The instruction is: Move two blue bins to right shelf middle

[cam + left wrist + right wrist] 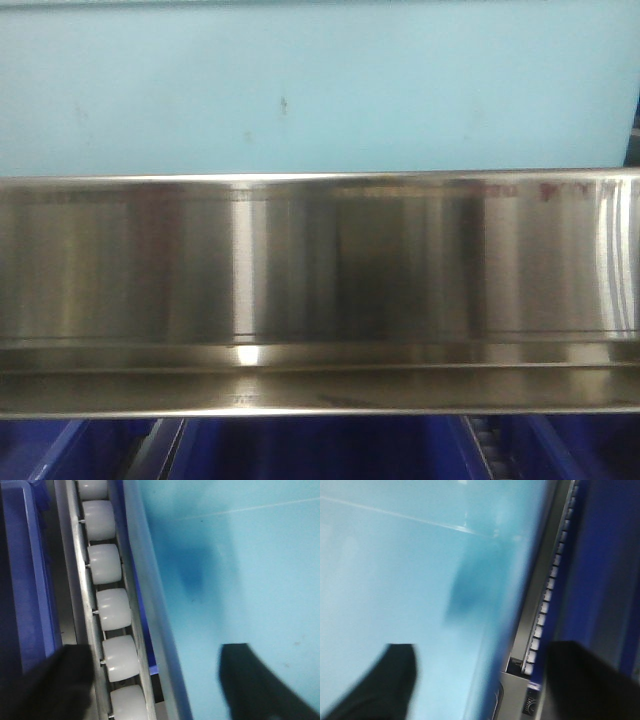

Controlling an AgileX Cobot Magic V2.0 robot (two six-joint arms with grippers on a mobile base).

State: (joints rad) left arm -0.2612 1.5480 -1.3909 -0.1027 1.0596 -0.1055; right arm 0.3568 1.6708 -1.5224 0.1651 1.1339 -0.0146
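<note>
Six glossy rollers [113, 609] beside blue bin [30, 580]

Frame blurred. Dark fingers of right gripper [481, 655] spread wide at bottom edge. Pale blue panel [395, 570] fills left; roller track [548, 595] runs diagonally, just beside blue bin [605, 570] at right
</note>
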